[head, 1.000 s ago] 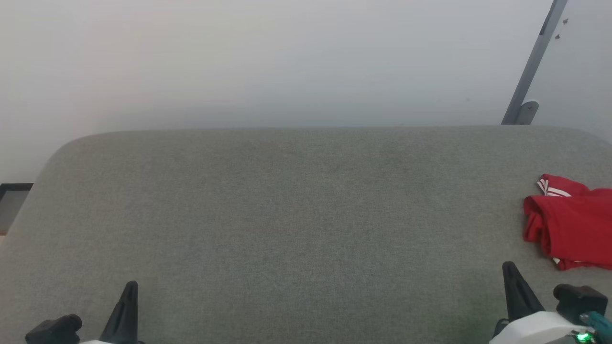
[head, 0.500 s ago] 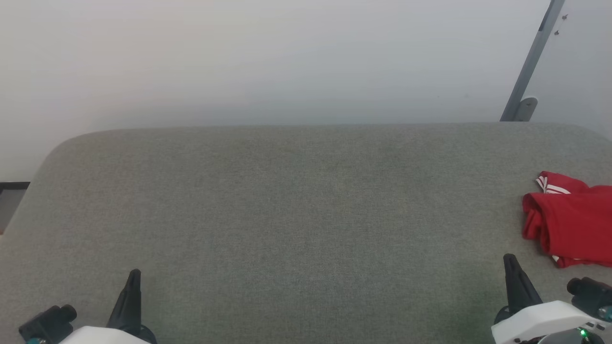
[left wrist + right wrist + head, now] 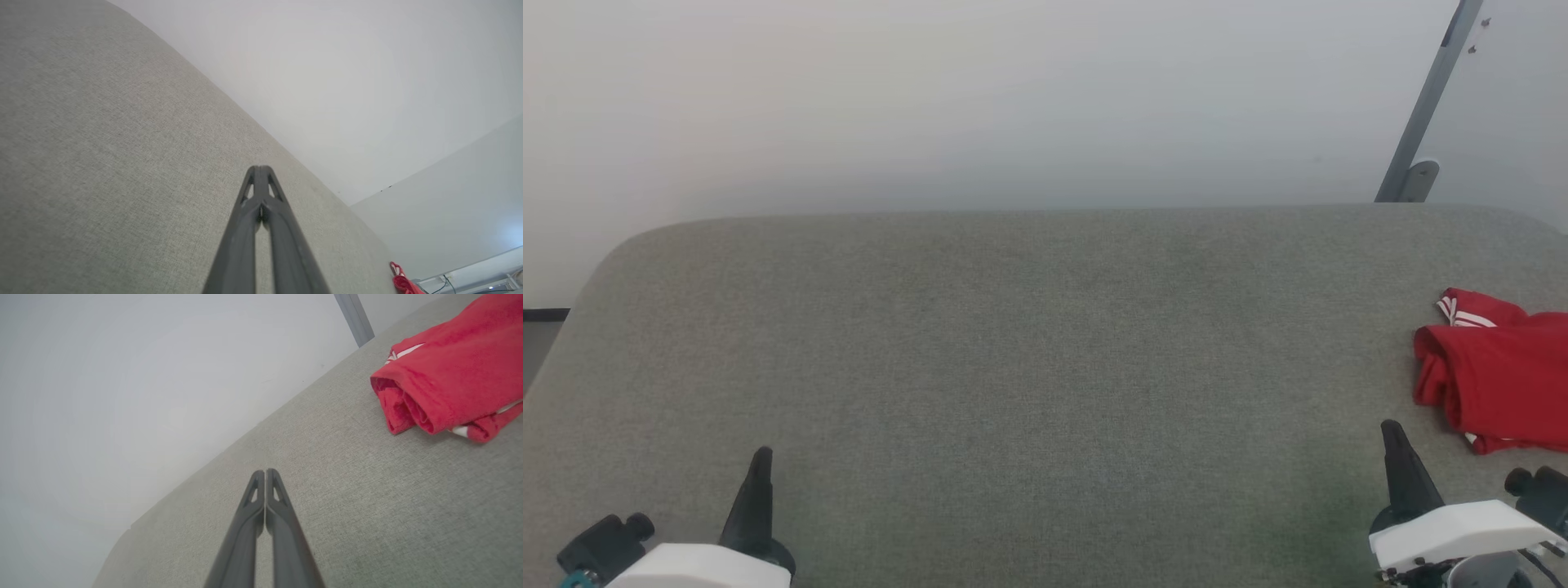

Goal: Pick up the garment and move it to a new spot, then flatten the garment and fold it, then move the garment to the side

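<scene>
Garment [image 3: 1499,371] on grey fabric surface [image 3: 1013,343]

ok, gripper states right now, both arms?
Left gripper: shut, holding nothing.
Right gripper: shut, holding nothing, garment lying apart from it.

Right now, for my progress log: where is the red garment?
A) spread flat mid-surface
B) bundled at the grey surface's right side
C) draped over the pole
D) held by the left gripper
B: the garment lies in a compact bundle on the grey surface near its right side, apart from the shut right gripper.

One garment [image 3: 1499,384], one table [image 3: 1013,343], one pole [image 3: 1429,98], two hands [image 3: 761,454] [image 3: 1391,428].
</scene>
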